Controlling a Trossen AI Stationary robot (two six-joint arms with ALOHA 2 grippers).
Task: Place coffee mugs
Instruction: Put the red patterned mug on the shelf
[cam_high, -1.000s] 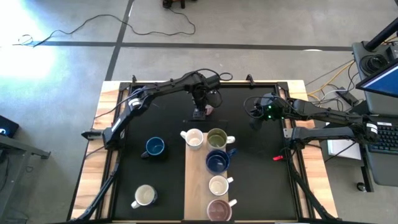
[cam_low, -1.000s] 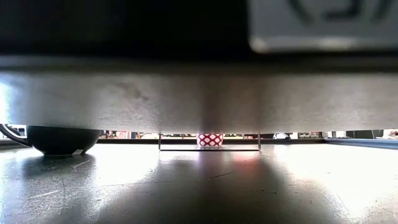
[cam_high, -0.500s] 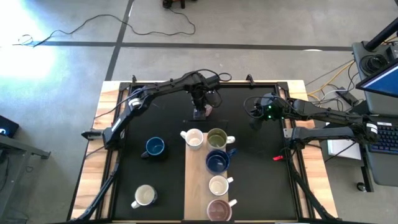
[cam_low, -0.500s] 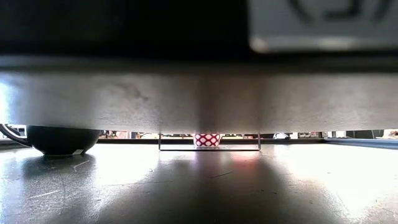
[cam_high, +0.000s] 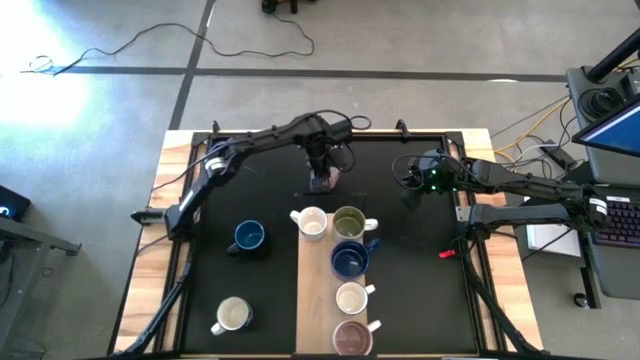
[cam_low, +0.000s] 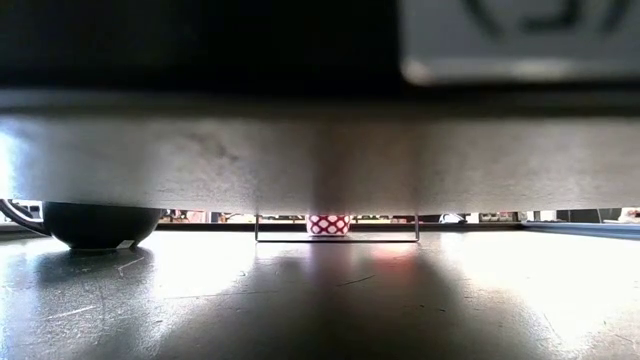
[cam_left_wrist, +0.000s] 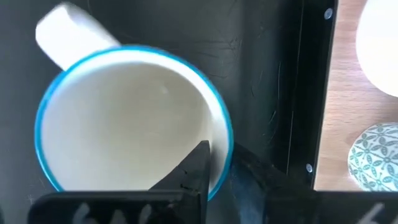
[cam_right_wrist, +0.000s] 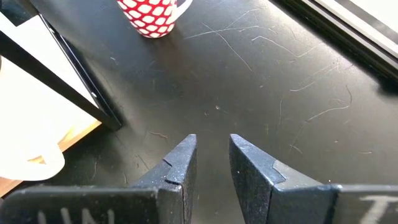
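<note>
The pink-patterned mug, red with white dots outside, white inside with a blue rim, stands upright on the black mat at the far middle of the table. My left gripper comes down on it from above and is shut on its wall. My right gripper waits open over the mat's far right, holding nothing. Several other mugs stand on a wooden board in the middle. A dark blue mug and a cream mug stand on the mat to the left. My left gripper pinches the mug's wall on the side opposite the handle. One finger is inside the mug and the other is outside. The fingers point down from above. The mug stands upright with its base on the mat.
On the board stand a white mug, an olive green one, a dark blue one, another white one and one with a maroon inside. The board's far end lies close beside the held mug.
The pink-patterned mug has slid a little toward the table's left, still upright on the mat, with my left gripper staying over it.
</note>
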